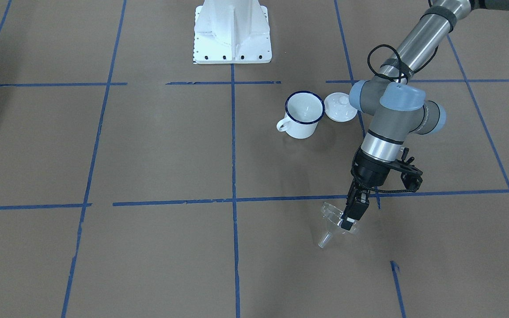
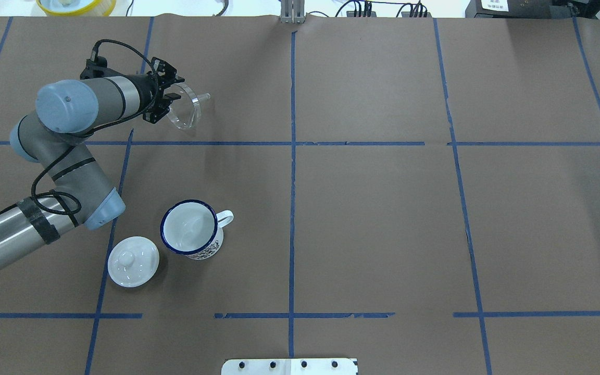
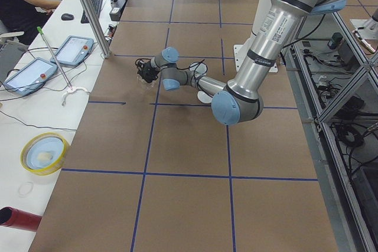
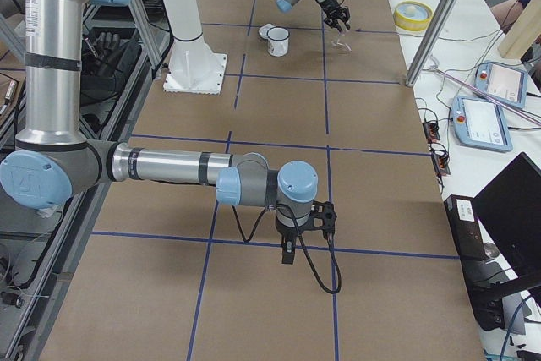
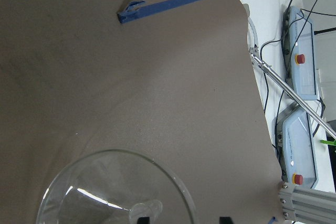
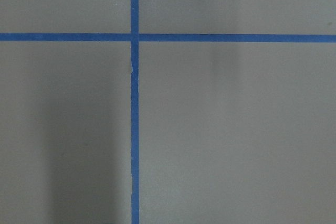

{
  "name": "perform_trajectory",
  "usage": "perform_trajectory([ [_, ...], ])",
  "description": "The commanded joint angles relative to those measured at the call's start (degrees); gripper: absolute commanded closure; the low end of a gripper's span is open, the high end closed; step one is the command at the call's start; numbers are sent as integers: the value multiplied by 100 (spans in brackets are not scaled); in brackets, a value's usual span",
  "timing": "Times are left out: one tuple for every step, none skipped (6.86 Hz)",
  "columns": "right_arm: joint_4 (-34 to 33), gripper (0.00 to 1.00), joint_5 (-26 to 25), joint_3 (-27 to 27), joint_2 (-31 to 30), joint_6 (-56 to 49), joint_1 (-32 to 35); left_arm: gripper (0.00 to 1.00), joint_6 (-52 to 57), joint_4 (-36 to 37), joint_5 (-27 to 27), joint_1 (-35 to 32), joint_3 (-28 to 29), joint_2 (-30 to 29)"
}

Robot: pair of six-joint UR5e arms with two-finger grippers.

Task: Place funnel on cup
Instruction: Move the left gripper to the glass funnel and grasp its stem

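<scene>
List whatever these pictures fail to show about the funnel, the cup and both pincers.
- Right pincer: seen only in exterior right view.
- Left pincer: its tips are cut off by left wrist view's bottom edge.
- Funnel: part of its rim cut off there too.
- Cup: side print too small overhead.
- Lid: partly behind the left arm, front-facing view.
</scene>
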Motion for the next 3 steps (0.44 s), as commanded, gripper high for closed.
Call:
perform_trajectory([
  [0,0,0,0,0,0,0,73,3,6,3,0,12,-13],
  [0,0,0,0,0,0,0,75,-6,6,12,0,21,-39],
  [0,0,0,0,0,0,0,75,-6,6,55,0,39,-92],
])
